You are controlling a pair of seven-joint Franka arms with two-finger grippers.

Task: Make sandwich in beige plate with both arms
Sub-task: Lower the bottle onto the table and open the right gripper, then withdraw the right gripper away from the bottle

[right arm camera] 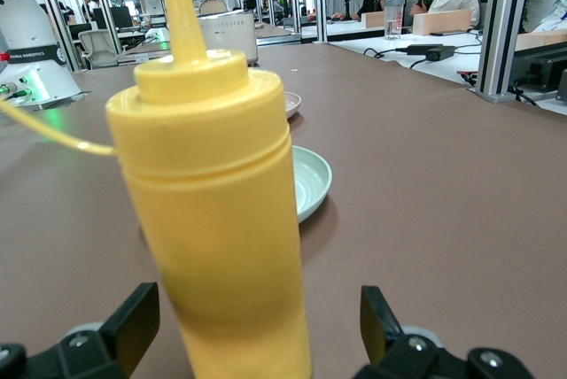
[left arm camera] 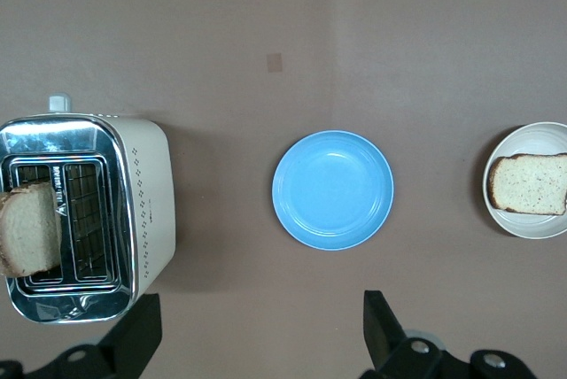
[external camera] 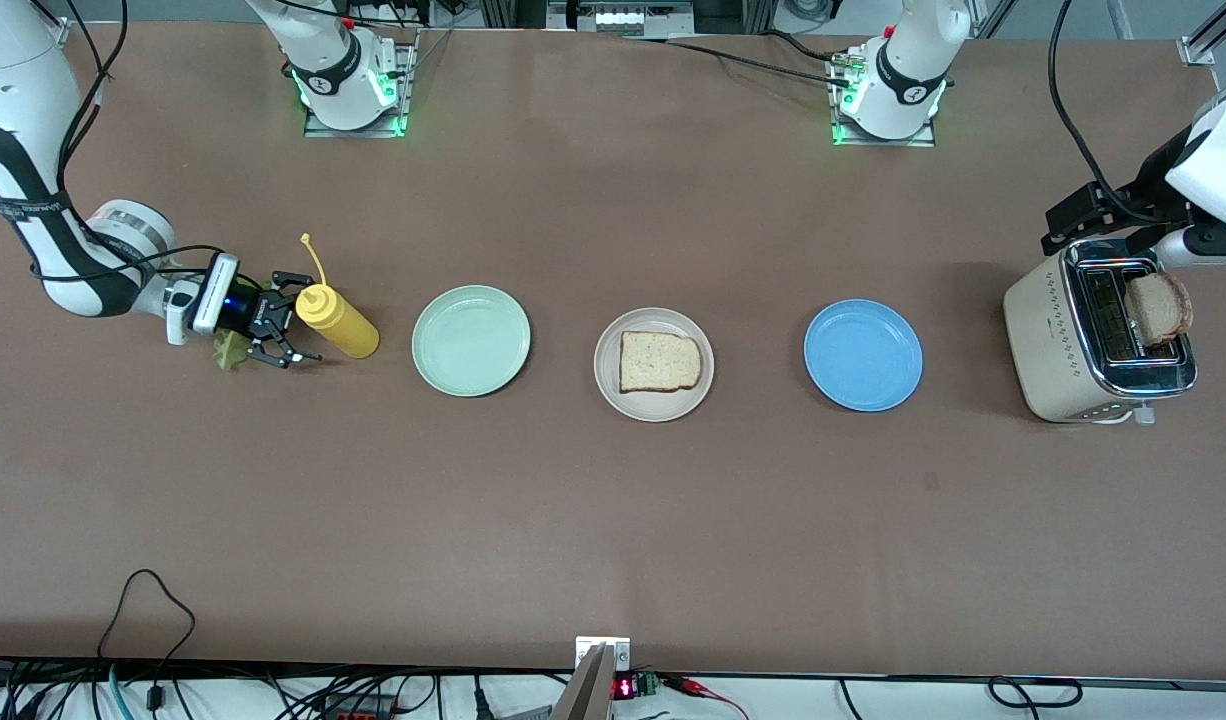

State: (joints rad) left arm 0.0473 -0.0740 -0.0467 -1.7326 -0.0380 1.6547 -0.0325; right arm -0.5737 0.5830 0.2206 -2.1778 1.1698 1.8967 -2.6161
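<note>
Of the sandwich, one toasted bread slice lies on the beige plate at mid table. A second slice stands in a slot of the toaster at the left arm's end. A crumpled green lettuce leaf lies on the table under the right wrist. My right gripper is open, low at the table, its fingers on either side of a yellow squeeze bottle without touching it. My left gripper hangs open and empty above the toaster, and under it I see the blue plate.
A mint green plate sits between the yellow bottle and the beige plate. A blue plate lies between the beige plate and the toaster. Bare brown table stretches toward the front camera.
</note>
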